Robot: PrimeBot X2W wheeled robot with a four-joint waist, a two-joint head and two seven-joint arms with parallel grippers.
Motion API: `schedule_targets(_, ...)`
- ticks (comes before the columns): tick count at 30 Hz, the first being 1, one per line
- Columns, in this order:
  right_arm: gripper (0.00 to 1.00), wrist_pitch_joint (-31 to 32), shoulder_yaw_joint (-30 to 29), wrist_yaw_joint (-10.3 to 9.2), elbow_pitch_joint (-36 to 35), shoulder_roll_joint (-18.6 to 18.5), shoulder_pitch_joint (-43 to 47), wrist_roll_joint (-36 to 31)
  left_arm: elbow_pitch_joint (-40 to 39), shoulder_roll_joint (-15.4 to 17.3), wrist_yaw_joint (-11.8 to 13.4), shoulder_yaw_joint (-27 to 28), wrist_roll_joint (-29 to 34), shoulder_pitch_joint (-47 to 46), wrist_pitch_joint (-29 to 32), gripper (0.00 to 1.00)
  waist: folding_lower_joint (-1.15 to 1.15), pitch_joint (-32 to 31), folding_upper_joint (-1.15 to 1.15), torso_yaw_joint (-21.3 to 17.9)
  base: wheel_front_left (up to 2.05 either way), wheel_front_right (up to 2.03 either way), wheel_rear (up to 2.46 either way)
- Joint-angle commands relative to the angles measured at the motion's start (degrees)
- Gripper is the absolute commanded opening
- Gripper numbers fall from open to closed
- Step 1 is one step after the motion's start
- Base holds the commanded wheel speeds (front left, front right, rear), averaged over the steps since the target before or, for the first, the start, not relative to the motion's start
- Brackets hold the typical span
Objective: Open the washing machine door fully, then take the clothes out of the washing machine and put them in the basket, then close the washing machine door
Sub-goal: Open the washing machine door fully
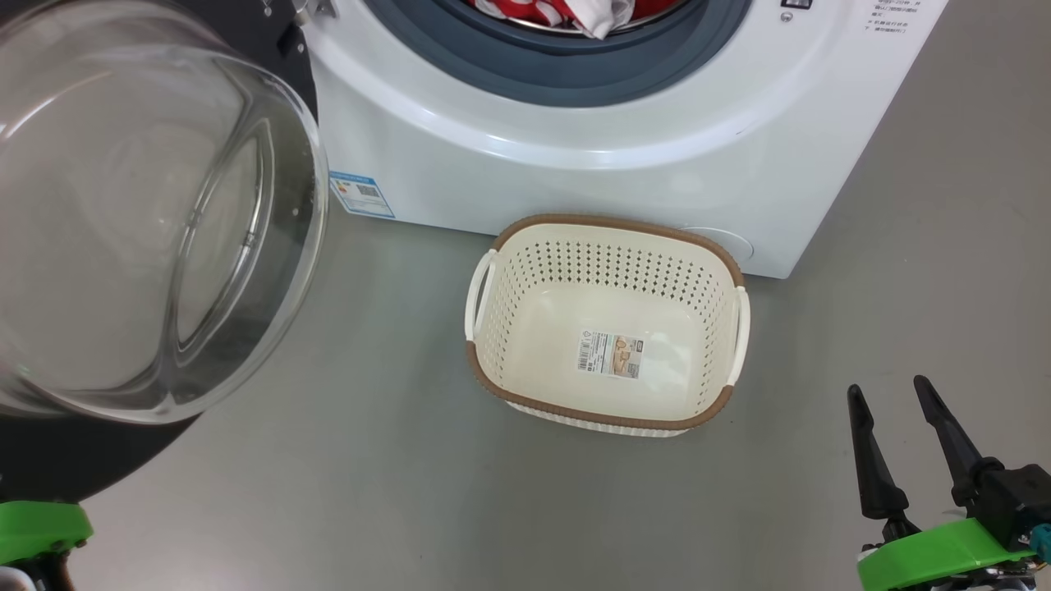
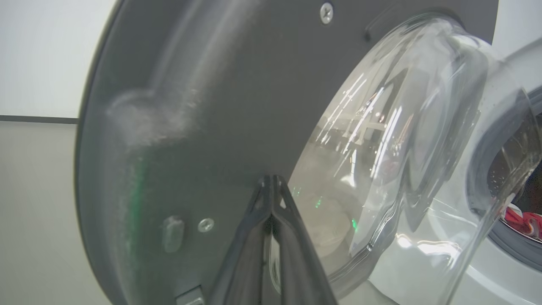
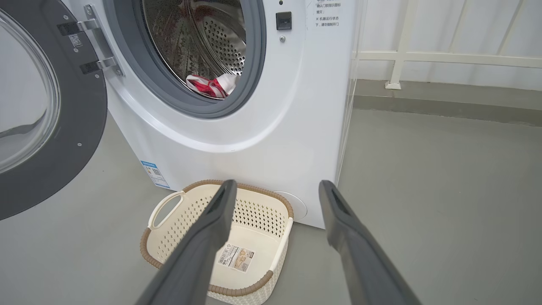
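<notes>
The washing machine door (image 1: 148, 222) stands swung open at the left, its glass bowl bulging toward me. In the left wrist view my left gripper (image 2: 271, 180) is shut and empty, its tips at the dark inner face of the door (image 2: 203, 106). The red and white clothes (image 1: 558, 12) lie in the drum of the washing machine (image 1: 575, 164), and also show as clothes (image 3: 211, 87) in the right wrist view. The basket (image 1: 608, 223) sits empty on the floor before the machine. My right gripper (image 1: 891, 390) is open and empty, to the right of and nearer than the basket (image 3: 190, 220).
A blue label (image 1: 361, 194) is stuck low on the machine's front. Grey floor (image 3: 444, 190) stretches to the right of the machine. A white railing (image 3: 423, 55) runs along the wall behind. The door's hinges (image 3: 97, 65) show at the opening's left.
</notes>
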Motion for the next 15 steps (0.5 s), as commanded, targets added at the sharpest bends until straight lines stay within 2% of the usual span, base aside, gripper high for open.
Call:
schedule_targets(1, 1.0, -0.37, 1.33, 0.28, -1.14, -0.65, -1.7, -0.18, -1.03, 1.84, -0.22, 2.21, 1.02, -1.11, -0.27, 0.0, 0.0, -0.16, 0.0, -0.03, 0.0, 0.0, 0.0)
schedule_targets(7, 1.0, -0.37, 1.96, 0.28, -0.46, -0.44, -1.43, -0.1, -3.12, 0.14, -1.74, 0.54, 4.59, 1.3, -0.27, 0.0, 0.0, -2.03, 0.0, -0.41, 0.0, 0.0, 0.0)
schedule_targets(15, 1.0, -0.37, 3.27, 0.28, 0.6, 0.21, -0.01, 0.47, -9.88, -0.94, -0.62, -5.92, 4.48, 10.78, -0.27, 0.0, 0.0, -5.93, 0.0, -1.66, 0.0, 0.0, 0.0)
